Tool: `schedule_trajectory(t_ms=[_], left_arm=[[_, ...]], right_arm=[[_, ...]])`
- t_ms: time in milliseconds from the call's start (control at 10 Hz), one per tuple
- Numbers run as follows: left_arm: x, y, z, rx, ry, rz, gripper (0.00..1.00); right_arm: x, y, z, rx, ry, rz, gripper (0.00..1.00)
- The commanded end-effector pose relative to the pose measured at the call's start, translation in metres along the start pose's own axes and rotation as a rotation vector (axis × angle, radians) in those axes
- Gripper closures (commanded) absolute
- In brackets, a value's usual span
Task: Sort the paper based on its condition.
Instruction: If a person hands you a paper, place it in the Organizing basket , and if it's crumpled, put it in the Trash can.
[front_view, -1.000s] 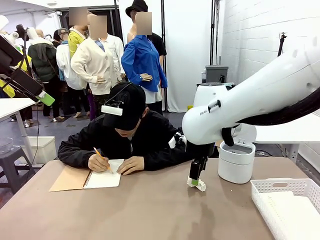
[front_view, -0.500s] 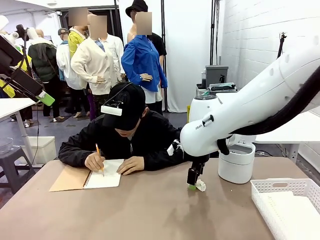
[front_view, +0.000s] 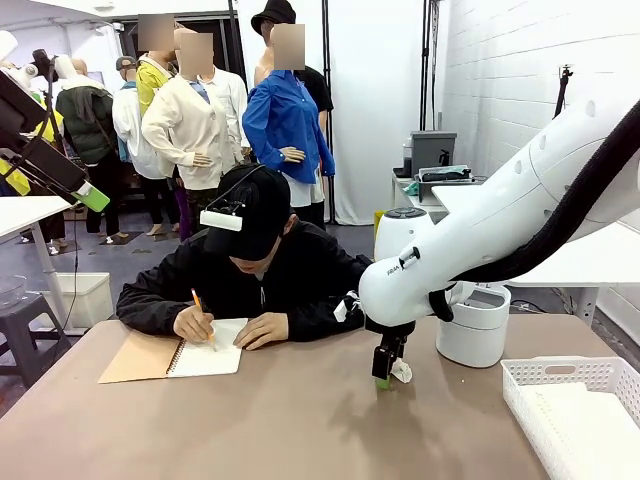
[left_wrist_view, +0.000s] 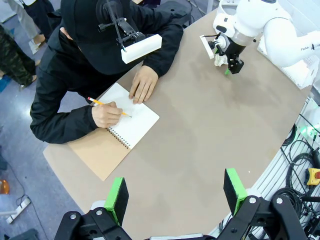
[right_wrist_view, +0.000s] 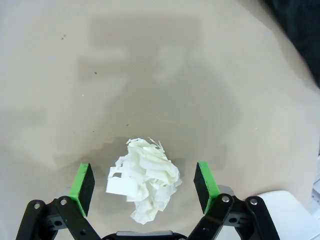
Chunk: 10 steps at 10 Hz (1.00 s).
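Note:
A crumpled white paper wad (right_wrist_view: 145, 177) lies on the tan table (right_wrist_view: 150, 75), between the two green pads of my right gripper (right_wrist_view: 144, 186), which stands open around it without squeezing it. In the front view the right gripper (front_view: 385, 376) points down at the table right of centre, with the wad (front_view: 402, 371) beside its fingertips. From high above, the left wrist view shows that same wad (left_wrist_view: 220, 60) under the right arm. My left gripper (left_wrist_view: 176, 192) hangs open far above the table, nothing between its pads.
A person sits at the far side, writing with a pencil in a spiral notebook (front_view: 205, 360) with a tan cover. A white lidded bin (front_view: 472, 325) stands at the back right. A white slotted basket (front_view: 570, 372) sits at the front right.
The right arm has sunk and drifted slightly left, bringing its open gripper down close to the table around the wad. The person keeps writing.

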<state>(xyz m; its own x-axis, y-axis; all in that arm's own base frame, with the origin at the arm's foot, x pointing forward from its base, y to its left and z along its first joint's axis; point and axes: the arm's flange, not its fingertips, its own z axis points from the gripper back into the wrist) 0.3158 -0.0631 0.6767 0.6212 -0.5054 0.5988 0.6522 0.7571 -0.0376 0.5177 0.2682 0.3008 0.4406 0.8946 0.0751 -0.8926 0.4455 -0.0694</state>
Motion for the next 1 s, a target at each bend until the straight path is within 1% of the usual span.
schedule_trajectory(t_ms=[0,100,200,600,700,800,900], left_arm=[[0.0,0.0,0.0,0.002,-0.005,0.0,0.0],[0.0,0.0,0.0,0.002,-0.005,0.0,0.0],[0.0,0.0,0.0,0.002,-0.005,0.0,0.0],[0.0,0.0,0.0,0.002,-0.005,0.0,0.0],[0.0,0.0,0.0,0.002,-0.005,0.0,0.0],[0.0,0.0,0.0,0.002,-0.005,0.0,0.0],[0.0,0.0,0.0,0.002,-0.005,0.0,0.0]], right_arm=[[0.006,-0.002,-0.007,-0.035,0.025,-0.01,0.0],[0.005,-0.003,-0.008,-0.019,0.02,0.017,0.0],[0.005,-0.003,-0.008,-0.021,0.022,0.041,0.2],[0.005,-0.001,-0.002,0.005,0.011,0.02,0.99],[0.005,0.0,0.003,0.019,0.009,0.008,1.0],[0.004,0.002,0.013,0.032,0.007,-0.037,1.0],[0.001,0.006,0.032,0.053,0.009,-0.061,1.0]])
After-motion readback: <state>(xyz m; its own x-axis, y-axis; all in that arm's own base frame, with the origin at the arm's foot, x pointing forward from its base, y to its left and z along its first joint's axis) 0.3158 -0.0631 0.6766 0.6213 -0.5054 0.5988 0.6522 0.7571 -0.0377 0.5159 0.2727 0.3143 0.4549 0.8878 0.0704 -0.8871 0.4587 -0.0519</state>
